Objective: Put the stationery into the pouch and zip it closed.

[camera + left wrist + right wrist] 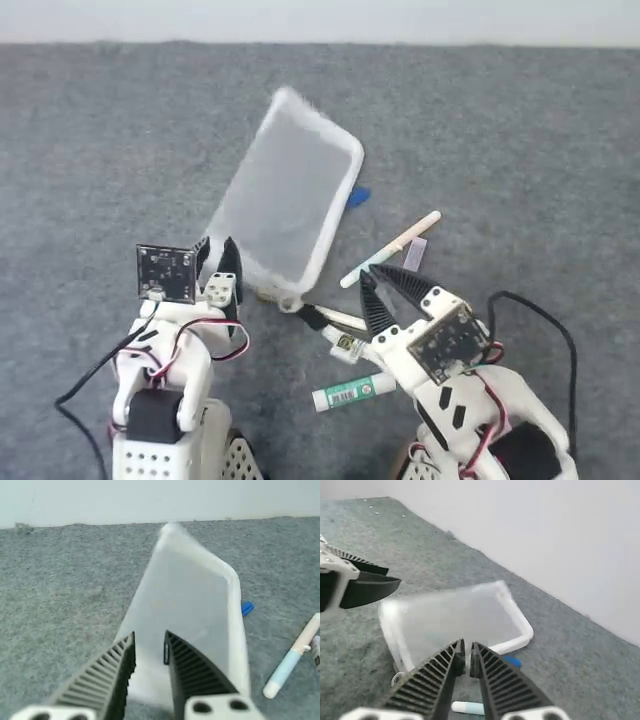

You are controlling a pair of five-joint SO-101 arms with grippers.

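Grey carpet (110,130) covers the surface, and a pale wall (320,20) runs along behind it. The left fingers (217,256) stand a little apart at the near corner of the translucent pouch (290,195) and grip nothing (the pouch's pale edge shows through the gap in the left wrist view). The pouch stretches away from them across the carpet.

The right fingers (467,656) are drawn together to a thin slit with nothing between them. Their tips are high above the carpet, and in the high view they show over the near end of a white and pale-blue pen (395,245), which runs away from them beside the pouch's long edge. Beyond the pen, a small blue item (357,196) touches that same edge. Back behind the right fingers, beside that arm, lies a green-and-white glue stick (352,392). Between the two sets of fingers, a black-and-white marker (330,318) lies just off the pouch's near corner.
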